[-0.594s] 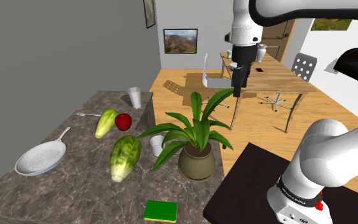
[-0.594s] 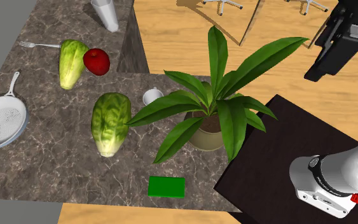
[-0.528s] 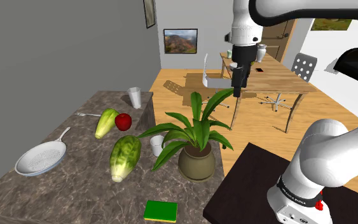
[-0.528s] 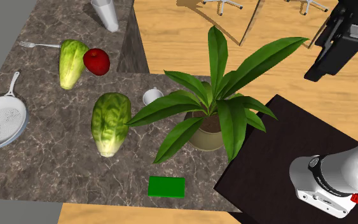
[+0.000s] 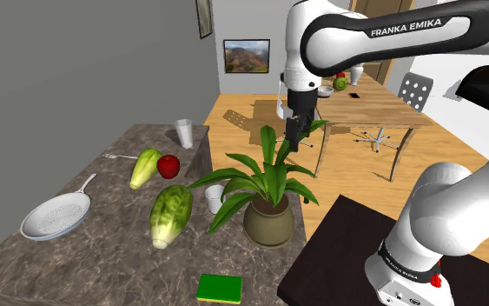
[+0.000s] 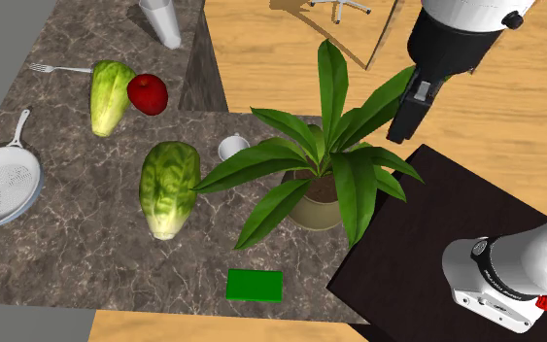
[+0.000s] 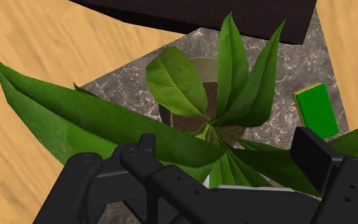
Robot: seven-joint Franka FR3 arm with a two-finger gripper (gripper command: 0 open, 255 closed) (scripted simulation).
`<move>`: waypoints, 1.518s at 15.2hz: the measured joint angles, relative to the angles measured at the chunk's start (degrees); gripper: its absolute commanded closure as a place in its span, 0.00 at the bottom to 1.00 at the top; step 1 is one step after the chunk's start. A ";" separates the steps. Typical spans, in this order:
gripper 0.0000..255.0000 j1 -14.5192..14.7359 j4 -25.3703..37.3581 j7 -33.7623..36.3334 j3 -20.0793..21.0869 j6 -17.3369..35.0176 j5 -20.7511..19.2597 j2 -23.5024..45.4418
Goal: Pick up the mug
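Mug (image 5: 214,198), white and cylindrical, is seen on the veined stone counter (image 5: 103,252) at the glossy-leaved plant's (image 5: 270,178) nine o'clock in the shoulder view. The gripper (image 5: 292,143) is held above, jaws apart; brown soil (image 7: 184,121) is shown by the wrist view.

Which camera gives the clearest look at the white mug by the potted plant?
The second exterior view: it looks down into the mug, with one leaf of the plant across its edge. The shoulder view shows its side, partly behind leaves. The wrist view faces the plant's foliage.

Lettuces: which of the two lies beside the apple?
The smaller lettuce, between the apple and the fork; the larger lettuce lies by the mug.
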 measured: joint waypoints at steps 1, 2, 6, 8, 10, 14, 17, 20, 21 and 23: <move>0.00 0.11 -0.04 0.59 0.49 1.73 0.14 1.52; 0.00 0.14 0.12 1.09 0.88 3.38 0.17 3.18; 0.00 0.55 -0.37 3.75 2.94 11.44 0.38 10.21; 0.00 0.71 0.64 5.15 3.88 14.29 0.23 13.76; 0.00 0.75 1.06 6.40 4.64 17.86 -0.17 17.51; 0.00 0.97 3.85 9.45 6.15 23.91 -1.55 25.94; 0.00 1.04 6.88 11.46 6.68 27.39 -3.14 32.18; 0.00 1.74 10.38 14.39 7.30 30.52 -5.02 38.64; 0.00 1.92 12.25 15.15 7.31 31.13 -5.73 41.03; 0.00 2.49 14.86 16.82 7.31 32.71 -7.08 45.15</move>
